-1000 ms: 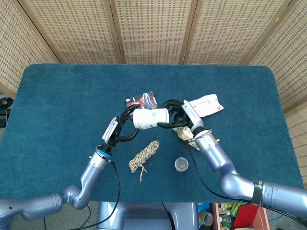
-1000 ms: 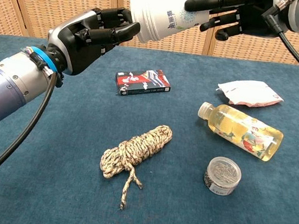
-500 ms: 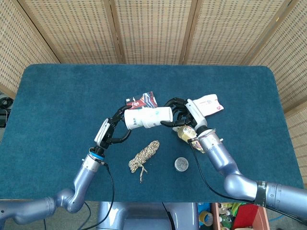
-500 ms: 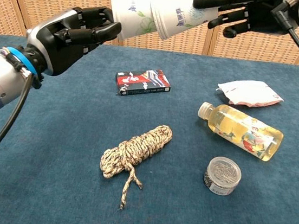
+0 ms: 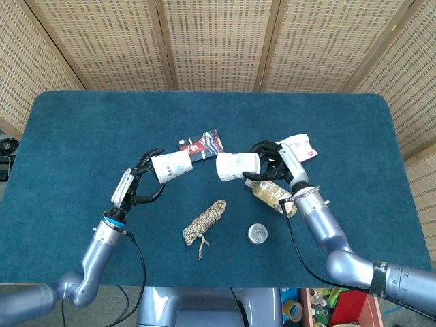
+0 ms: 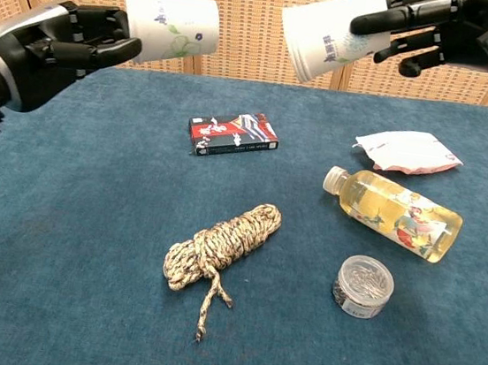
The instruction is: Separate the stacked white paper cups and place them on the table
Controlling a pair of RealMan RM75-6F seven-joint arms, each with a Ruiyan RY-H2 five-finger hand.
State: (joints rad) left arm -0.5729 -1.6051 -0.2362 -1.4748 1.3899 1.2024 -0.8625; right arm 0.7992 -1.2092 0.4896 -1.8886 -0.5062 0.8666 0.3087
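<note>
Two white paper cups with printed patterns are apart in the air above the table. My left hand (image 5: 136, 184) (image 6: 52, 39) grips one cup (image 5: 170, 165) (image 6: 170, 27) near its mouth, lying sideways. My right hand (image 5: 276, 163) (image 6: 440, 33) holds the other cup (image 5: 237, 166) (image 6: 332, 42), its mouth tilted toward the left cup. A clear gap separates the two cups in both views.
On the blue table (image 5: 82, 150) lie a coiled rope (image 5: 204, 221) (image 6: 219, 242), a small card box (image 5: 202, 142) (image 6: 232, 134), a bottle of yellow liquid (image 5: 272, 194) (image 6: 392, 210), a round tin (image 5: 257, 234) (image 6: 363, 286) and a white packet (image 5: 300, 146) (image 6: 406, 151).
The stacked cups have come apart. My left hand drew the inner cup out to the left, while my right hand moved slightly right with the outer cup.
</note>
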